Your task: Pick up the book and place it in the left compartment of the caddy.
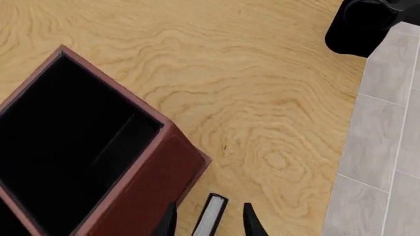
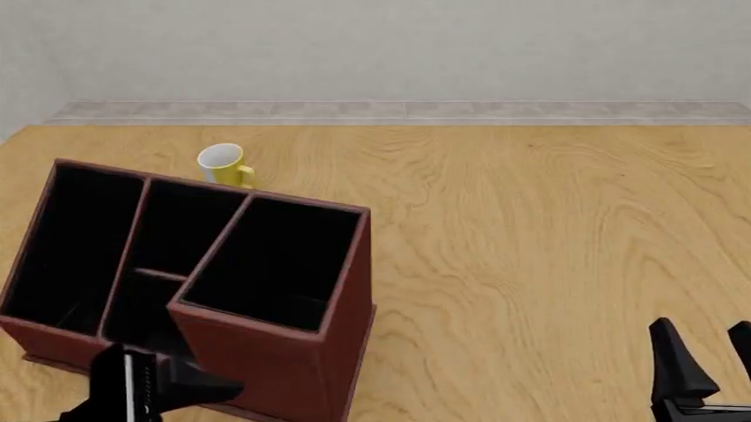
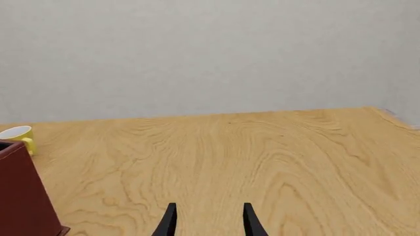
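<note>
Left wrist view: left gripper (image 1: pixel 209 222) fingers straddle the book (image 1: pixel 211 217), grip unclear; it may strike the caddy (image 1: pixel 151 191) wall beside them.

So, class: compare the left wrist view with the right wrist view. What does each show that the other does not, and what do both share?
Only the left wrist view shows the book between the left tool's fingers, the caddy's black interior, and grey floor tiles. Only the right wrist view shows the yellow mug, the grey wall and the open, empty right tool. Both show the wooden table and the caddy.
</note>
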`<state>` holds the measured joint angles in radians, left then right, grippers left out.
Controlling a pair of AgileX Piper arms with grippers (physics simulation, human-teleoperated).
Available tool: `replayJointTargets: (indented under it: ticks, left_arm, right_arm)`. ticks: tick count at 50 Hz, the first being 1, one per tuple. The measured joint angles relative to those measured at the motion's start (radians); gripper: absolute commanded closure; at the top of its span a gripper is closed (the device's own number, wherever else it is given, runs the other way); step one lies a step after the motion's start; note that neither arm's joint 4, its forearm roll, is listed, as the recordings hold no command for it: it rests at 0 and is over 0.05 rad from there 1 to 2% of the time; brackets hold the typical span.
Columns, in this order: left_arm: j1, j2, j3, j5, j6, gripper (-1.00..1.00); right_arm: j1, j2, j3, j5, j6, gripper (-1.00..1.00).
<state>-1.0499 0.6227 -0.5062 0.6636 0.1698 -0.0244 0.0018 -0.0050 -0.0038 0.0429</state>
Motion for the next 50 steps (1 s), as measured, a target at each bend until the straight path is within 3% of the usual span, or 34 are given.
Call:
replayJointTargets:
  ticks: [50]
  left_arm:
    - [0.050,0.027,0.169,-0.142,-0.021,-1.00]
  right_arm:
    - [-0.008,0.001,0.000,0.001,-0.003,-1.00]
